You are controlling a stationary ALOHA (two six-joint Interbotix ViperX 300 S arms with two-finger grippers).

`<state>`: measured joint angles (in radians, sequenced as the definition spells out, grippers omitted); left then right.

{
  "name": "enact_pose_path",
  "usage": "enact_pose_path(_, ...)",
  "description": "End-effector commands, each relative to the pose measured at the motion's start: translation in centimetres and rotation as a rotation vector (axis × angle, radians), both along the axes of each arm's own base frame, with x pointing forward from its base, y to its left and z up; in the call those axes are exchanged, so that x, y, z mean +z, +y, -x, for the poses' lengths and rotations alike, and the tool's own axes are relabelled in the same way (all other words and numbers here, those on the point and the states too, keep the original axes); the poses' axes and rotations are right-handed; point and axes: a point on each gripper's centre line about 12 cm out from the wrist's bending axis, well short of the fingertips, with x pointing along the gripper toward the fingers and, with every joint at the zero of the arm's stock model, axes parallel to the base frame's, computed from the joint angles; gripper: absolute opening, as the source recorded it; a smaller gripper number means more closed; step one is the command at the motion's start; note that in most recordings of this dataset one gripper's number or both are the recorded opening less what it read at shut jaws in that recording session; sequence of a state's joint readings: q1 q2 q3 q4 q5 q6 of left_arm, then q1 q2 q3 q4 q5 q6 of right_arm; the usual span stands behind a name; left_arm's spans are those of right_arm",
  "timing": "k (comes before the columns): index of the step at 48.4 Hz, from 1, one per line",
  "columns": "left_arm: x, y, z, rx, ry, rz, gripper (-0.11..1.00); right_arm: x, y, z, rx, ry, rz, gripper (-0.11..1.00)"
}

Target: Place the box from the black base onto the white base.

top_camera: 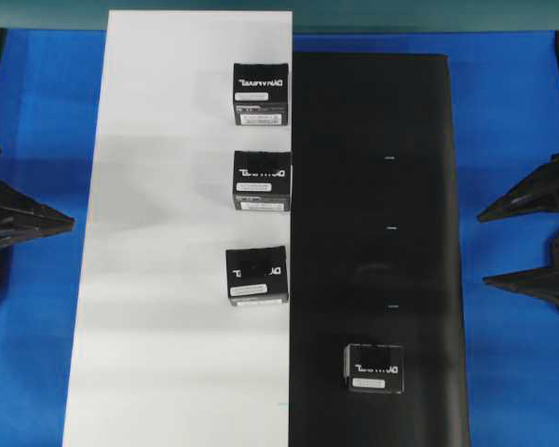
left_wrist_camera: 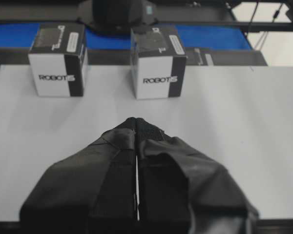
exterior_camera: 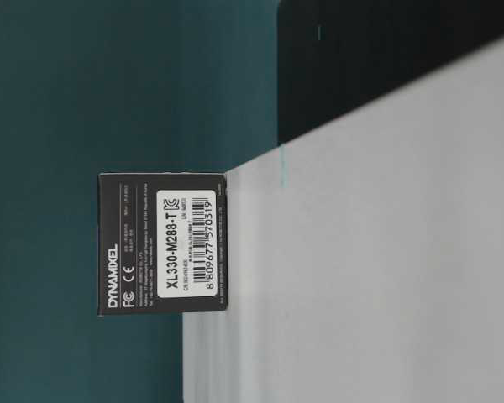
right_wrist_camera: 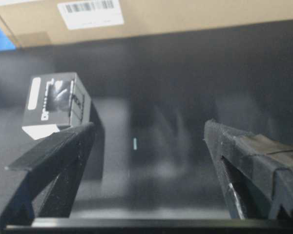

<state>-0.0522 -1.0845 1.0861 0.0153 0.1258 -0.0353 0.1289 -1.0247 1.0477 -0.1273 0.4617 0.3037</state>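
Reaching next, judged: right gripper [right_wrist_camera: 149,141], jaws wide, empty, should straddle small black sticker-labelled carton [top_camera: 374,368] near matte black sheet [top_camera: 419,186] front edge, squarely, before carrying to white sheet [top_camera: 158,307]. Left gripper [left_wrist_camera: 136,122] closed, empty.

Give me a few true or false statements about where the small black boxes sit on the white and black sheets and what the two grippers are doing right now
1. Three small black cardboard boxes sit on the long white rectangular sheet. True.
2. The long matte black rectangular sheet carries no box. False: one small black box with a white sticker stands on it, near its front end.
3. The left gripper has its fingers pressed together. True.
4. The right gripper is clamped on a box. False: its fingers are spread wide and hold nothing.
5. The white and black sheets lie far apart. False: their long edges meet, side by side on the blue table.
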Motion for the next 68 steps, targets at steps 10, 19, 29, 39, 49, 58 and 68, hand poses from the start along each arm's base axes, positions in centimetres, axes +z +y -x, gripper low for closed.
enact_pose_path(10, 1.19, -0.03, -0.12, -0.001, -0.029, 0.002, -0.04, -0.19, -0.02, 0.11, 0.0, -0.015, -0.002, 0.99)
enact_pose_path(19, 1.2, -0.03, -0.09, -0.002, -0.029, 0.0, -0.04, -0.17, 0.01, 0.07, 0.003, -0.029, -0.004, 0.99)
enact_pose_path(29, 1.2, -0.03, -0.09, -0.002, -0.029, 0.0, -0.04, -0.17, 0.01, 0.07, 0.003, -0.029, -0.004, 0.99)
enact_pose_path(39, 1.22, -0.03, -0.09, -0.002, -0.031, 0.0, -0.04, -0.23, -0.02, 0.08, 0.001, -0.027, -0.003, 0.99)
enact_pose_path(49, 1.2, -0.03, -0.09, -0.002, -0.029, 0.0, -0.04, -0.11, -0.02, 0.09, 0.002, -0.036, -0.005, 0.99)
enact_pose_path(58, 1.26, -0.03, -0.09, -0.002, -0.031, 0.0, -0.04, 0.1, 0.02, 0.03, 0.004, -0.054, -0.007, 0.99)
enact_pose_path(68, 1.2, -0.03, -0.09, -0.002, -0.029, 0.0, -0.04, 0.14, -0.04, 0.04, 0.001, -0.057, -0.007, 0.99)
